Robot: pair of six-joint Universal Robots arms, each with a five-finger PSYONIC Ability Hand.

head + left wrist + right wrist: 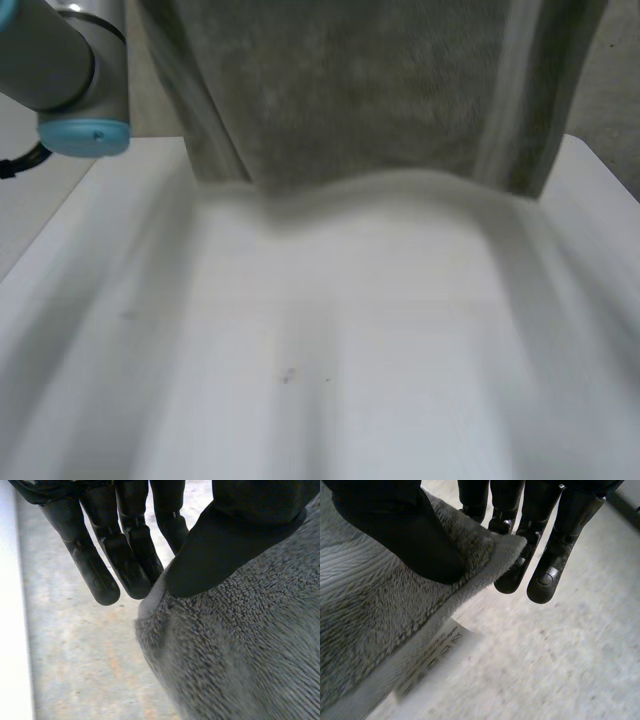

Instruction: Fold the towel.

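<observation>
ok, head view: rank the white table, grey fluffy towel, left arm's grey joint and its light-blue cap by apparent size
1. white table, most of the view
2. grey fluffy towel
3. left arm's grey joint, near the camera and cropped, so loosely ranked
4. light-blue cap, smallest

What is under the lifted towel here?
Under the towel lies bare white table with small dark specks. The table's far edge and anything behind the hanging cloth are covered.

White desk [330, 330], smooth surface, few tiny dark specks [288, 376] near its middle. Grey mottled wall [612, 90] beyond far desk edge, faint stains on it.
</observation>
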